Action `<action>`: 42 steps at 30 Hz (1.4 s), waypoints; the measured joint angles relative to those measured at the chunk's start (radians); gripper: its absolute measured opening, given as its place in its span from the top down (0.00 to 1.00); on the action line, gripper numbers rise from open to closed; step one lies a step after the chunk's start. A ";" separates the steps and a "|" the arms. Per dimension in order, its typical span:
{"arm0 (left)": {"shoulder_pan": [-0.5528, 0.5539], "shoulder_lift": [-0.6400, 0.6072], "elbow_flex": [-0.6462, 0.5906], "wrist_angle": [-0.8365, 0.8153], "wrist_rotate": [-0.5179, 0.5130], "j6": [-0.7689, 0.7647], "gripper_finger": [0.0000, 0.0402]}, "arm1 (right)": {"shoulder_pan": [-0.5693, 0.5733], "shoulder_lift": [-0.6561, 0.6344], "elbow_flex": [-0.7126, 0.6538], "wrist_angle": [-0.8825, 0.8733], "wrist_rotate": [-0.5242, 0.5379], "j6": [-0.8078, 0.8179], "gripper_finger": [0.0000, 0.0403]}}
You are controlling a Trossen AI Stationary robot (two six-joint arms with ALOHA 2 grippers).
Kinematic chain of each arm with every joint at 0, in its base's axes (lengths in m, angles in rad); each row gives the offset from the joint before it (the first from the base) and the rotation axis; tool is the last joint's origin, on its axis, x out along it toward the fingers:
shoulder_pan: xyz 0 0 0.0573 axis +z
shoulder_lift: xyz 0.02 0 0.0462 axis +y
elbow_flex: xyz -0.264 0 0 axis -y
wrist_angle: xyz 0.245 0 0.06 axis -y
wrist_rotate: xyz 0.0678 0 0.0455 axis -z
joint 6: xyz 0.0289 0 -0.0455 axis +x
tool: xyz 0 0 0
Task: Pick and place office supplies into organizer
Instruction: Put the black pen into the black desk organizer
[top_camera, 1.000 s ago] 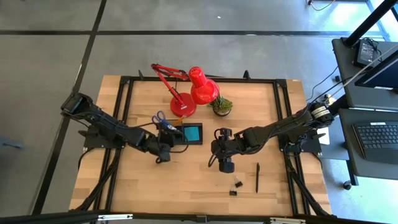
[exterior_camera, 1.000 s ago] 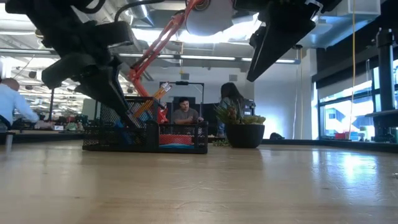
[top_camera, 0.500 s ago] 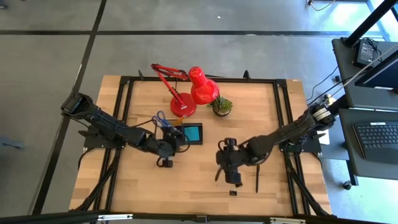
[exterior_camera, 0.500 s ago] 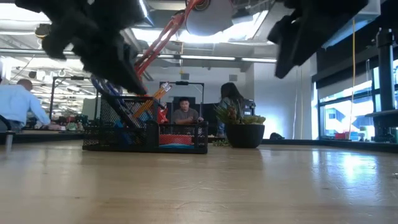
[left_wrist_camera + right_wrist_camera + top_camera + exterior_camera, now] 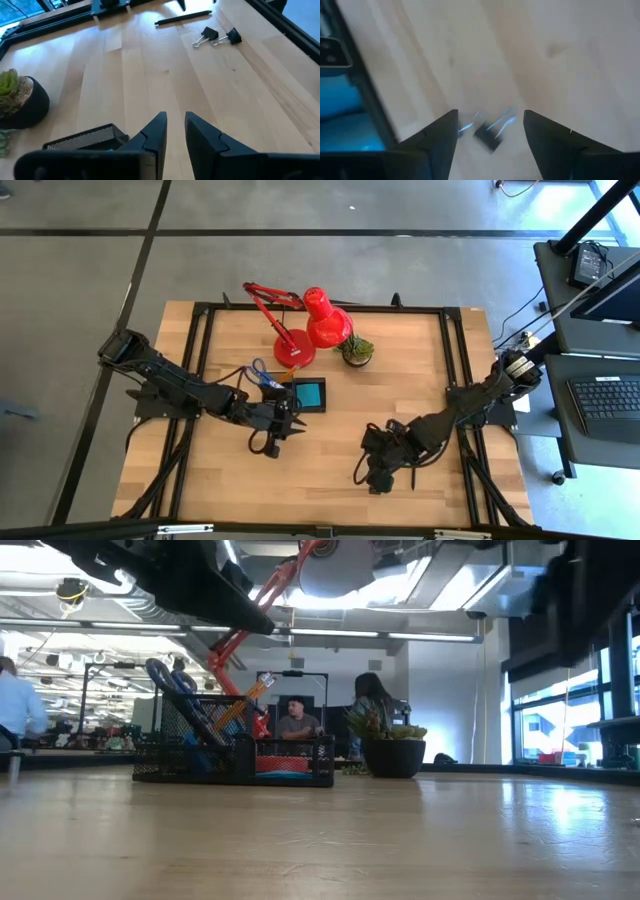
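The wooden tabletop (image 5: pixel 240 480) has the red lamp (image 5: pixel 305 325) and a little potted plant (image 5: pixel 357 350) along the far edge, and just in front of the lamp base sits the black organizer (image 5: pixel 300 394) with a blue note pad (image 5: pixel 310 394) in its square tray and blue-handled scissors (image 5: pixel 258 370) standing in the taller part, plus some orange pencils (image 5: pixel 240 700) leaning out in the low view. The left hand (image 5: pixel 173 134) hangs right at the near side of the organizer with its fingers only a narrow gap apart and nothing between them. The right hand (image 5: pixel 490 127) is down near the front edge of the tabletop, fingers spread wide and empty, with a black binder clip (image 5: pixel 488 135) lying on the wood between them, not gripped. From the left wrist view there are two binder clips (image 5: pixel 217 36) side by side and a black pen (image 5: pixel 183 18) just beyond them.
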 joint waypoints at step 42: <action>0.000 0.000 0.000 -0.233 -0.003 0.076 0.84 | 0.236 -0.189 -0.293 -0.183 0.076 1.198 0.44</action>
